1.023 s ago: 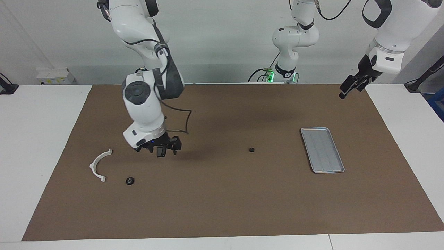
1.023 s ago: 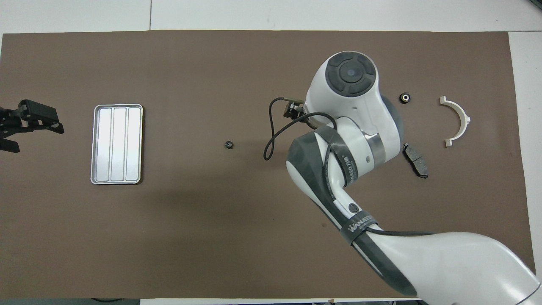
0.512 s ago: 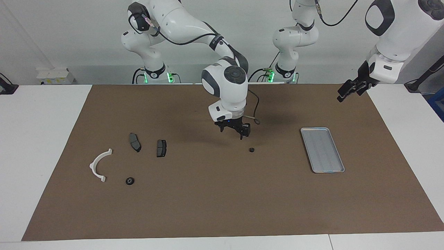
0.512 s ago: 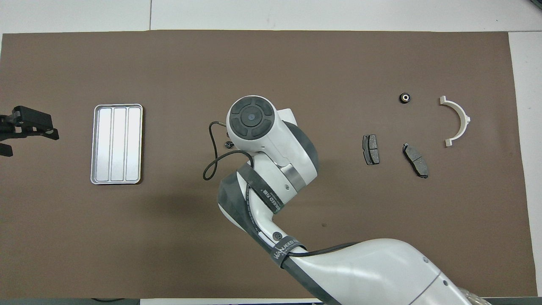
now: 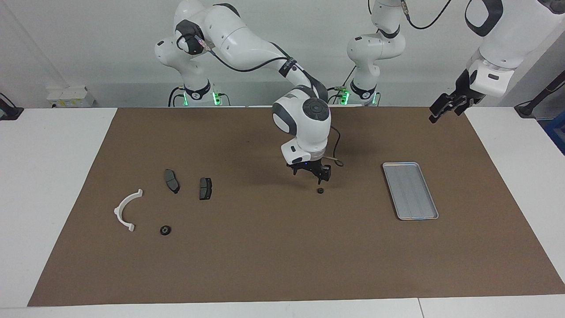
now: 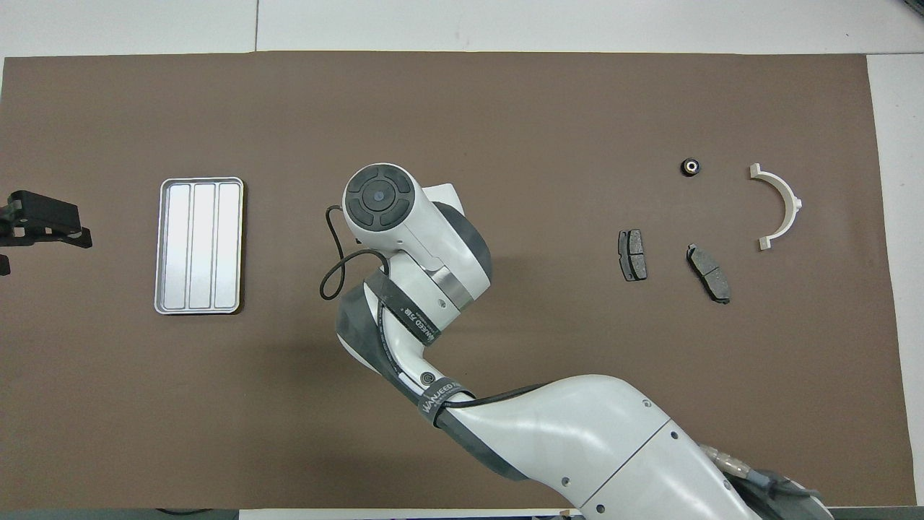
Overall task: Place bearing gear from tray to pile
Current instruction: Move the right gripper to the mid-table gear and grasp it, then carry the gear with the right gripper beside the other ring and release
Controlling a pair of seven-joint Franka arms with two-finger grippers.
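Covering a white table [image 5: 53, 176], brown mat [image 5: 265, 256], pale wall [image 5: 88, 44] at the robots' end

Right arm [image 6: 411, 260] reaching over mat [image 6: 462, 94] middle, beside tray [image 6: 199, 245]. Left gripper [image 6: 43, 220] open at mat's edge. Two pads [image 6: 632, 254], bracket [image 6: 778, 206], gear [image 6: 691, 167] grouped together.

One camera sits high across the table, facing the robots; the other looks steeply down from above their end — both take in the whole brown mat [image 5: 282, 247] around the tray [image 5: 410, 190] [image 6: 199, 245].
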